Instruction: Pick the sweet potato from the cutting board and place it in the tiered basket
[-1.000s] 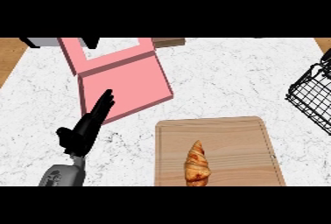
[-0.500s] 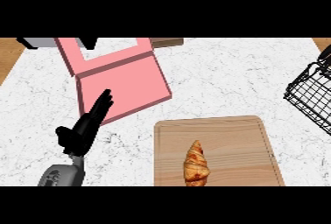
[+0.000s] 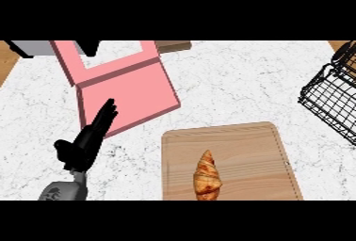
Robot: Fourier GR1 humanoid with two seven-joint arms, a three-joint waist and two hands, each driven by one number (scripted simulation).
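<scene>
I'm working at a kitchen counter, by everything I can see from the head view. The top is white marble with grey veining point(image 3: 230, 80), and a wooden cutting board point(image 3: 243, 146) lies flat on it with food on it. A black wire basket point(image 3: 332, 96) stands at the right edge. An open pink box point(image 3: 125, 92) rests on the counter at the upper left. Wood-toned surface shows at the far corners beyond the marble.
</scene>
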